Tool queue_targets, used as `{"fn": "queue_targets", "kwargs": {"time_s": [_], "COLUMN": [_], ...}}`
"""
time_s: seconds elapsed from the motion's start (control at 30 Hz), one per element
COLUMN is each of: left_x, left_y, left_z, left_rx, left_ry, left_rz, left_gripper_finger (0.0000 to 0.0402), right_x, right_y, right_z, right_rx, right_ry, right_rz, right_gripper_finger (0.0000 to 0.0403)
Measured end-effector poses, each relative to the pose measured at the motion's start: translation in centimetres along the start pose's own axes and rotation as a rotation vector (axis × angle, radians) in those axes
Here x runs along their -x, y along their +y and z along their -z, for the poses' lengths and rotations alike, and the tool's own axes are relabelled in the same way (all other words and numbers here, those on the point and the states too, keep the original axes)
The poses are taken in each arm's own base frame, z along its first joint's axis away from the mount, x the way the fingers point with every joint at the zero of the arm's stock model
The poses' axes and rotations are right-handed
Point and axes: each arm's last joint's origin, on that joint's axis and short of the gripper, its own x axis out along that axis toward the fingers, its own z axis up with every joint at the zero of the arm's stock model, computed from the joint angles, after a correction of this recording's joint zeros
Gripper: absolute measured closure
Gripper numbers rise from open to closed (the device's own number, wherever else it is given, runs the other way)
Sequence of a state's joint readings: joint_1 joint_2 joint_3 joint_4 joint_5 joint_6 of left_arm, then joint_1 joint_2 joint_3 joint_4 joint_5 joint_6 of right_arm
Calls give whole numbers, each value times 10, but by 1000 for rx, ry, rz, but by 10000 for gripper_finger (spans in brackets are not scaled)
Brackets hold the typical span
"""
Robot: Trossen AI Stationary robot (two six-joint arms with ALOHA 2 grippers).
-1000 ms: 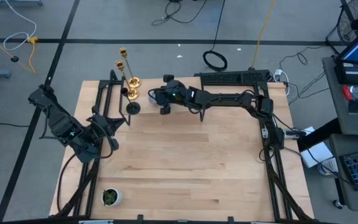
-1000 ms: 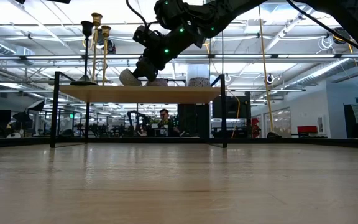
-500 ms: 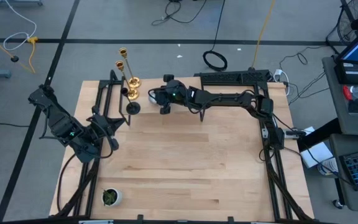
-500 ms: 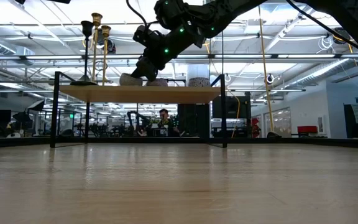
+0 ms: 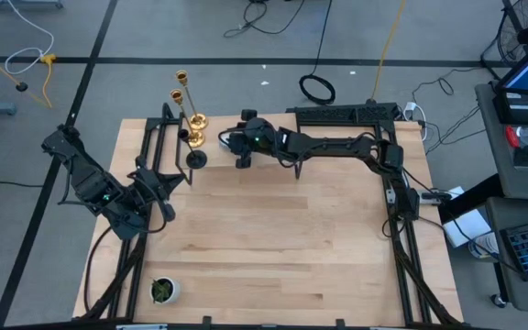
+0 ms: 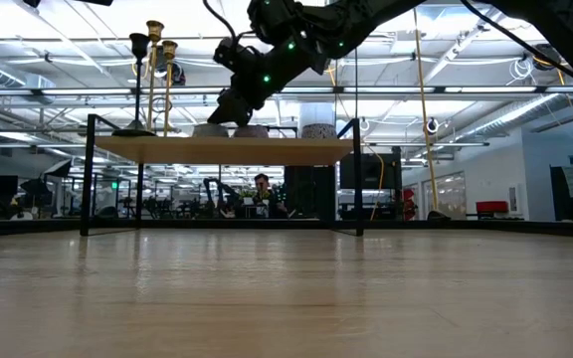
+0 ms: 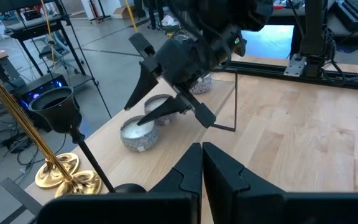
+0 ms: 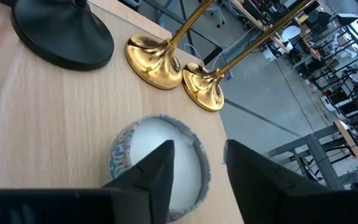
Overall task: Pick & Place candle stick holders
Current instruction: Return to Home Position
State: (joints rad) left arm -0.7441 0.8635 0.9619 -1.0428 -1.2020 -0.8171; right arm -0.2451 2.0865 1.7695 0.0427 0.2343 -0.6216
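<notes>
We see a small white tealight cup [image 8: 157,158] on the wooden shelf [image 6: 227,149], right under the right gripper [image 8: 197,152]; its two fingers [image 8: 154,171] are spread apart above the cup and hold nothing; the cup sits mostly under one finger, not in the gap. A second cup [image 6: 251,130] stands just beside the first, back under the gripper's body; a third cup [image 6: 316,130] stands farther back, under the arm.

Past the gripper's tips stand the two gold candlesticks [image 8: 179,71], upright, with their round bases just beside each other; the black candlestick [image 8: 64,34] stands near them, and its wide base is close to the first cup but not touching it.

The left gripper [image 7: 202,155] hangs high over the table [image 5: 273,238], apart from the shelf; its fingers are pressed together with nothing in them; it points toward the shelf, and the candlesticks are nearer to it than the cups are.

Well away from the left gripper, at the table's corner, sits a little green plant [image 5: 163,291] in a white pot; in the room beyond the shelf we can see a person [image 6: 262,187].
</notes>
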Motion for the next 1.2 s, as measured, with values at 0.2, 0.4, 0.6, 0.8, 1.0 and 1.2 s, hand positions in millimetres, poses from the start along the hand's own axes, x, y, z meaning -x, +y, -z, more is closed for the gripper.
{"fn": "queue_targets", "kwargs": {"time_s": [0.2, 0.4, 0.6, 0.8, 1.0, 1.2], "left_x": [0, 0, 0, 0, 0, 0], "left_y": [0, 0, 0, 0, 0, 0], "left_z": [0, 0, 0, 0, 0, 0], "left_rx": [14, 35, 39, 39, 40, 32], "left_ry": [0, 3, -3, -3, -8, -8], "left_rz": [0, 3, -2, -2, -7, -8], "left_gripper_finger": [383, 383, 383, 383, 383, 383], "right_x": [16, 46, 92, 139, 182, 225], "right_y": [1, 4, 6, 1, -2, 9], "right_z": [-17, -38, -53, -58, -45, 5], "right_rx": [-3, 26, 36, -16, -125, -237], "right_ry": [-24, 13, 88, 144, 59, -20], "right_rz": [10, -3, -116, -290, -529, -480], "right_gripper_finger": [255, 263, 263, 279, 311, 353]}}
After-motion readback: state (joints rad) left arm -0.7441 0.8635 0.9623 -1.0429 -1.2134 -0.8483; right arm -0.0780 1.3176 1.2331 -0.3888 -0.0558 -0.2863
